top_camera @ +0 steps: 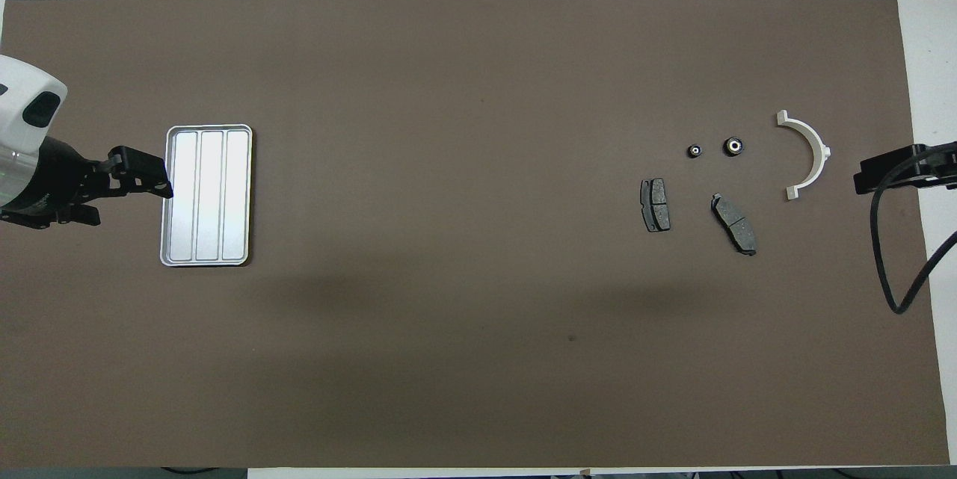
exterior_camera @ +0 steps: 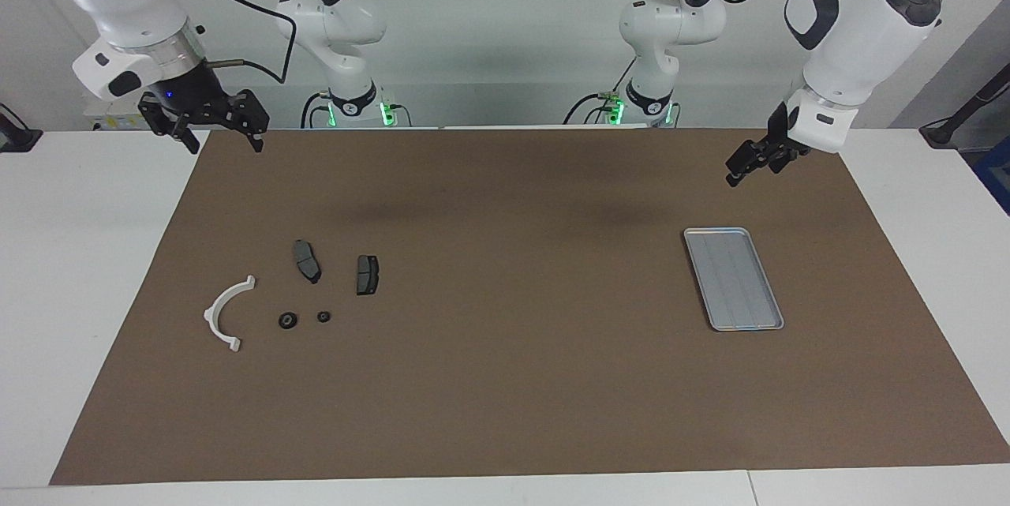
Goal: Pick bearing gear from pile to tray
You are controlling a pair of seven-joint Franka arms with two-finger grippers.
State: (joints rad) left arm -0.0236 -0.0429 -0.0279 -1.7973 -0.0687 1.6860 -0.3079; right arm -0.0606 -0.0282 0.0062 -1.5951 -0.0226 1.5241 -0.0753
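Right gripper [exterior_camera: 222,127] hangs spread open over the mat's edge near the pile [exterior_camera: 296,297], probably staged to grab a small black bearing gear [exterior_camera: 288,320], while the left gripper [exterior_camera: 753,163], also open, waits above the mat by the tray [exterior_camera: 734,279].

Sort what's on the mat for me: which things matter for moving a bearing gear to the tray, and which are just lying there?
For the job:
- two small black round pieces, the likely bearing gears
- tray, toward the left arm's end
- right gripper, up over the mat's edge
- left gripper, up near the tray

Lying about:
- white semicircular bracket
- two dark grey plates
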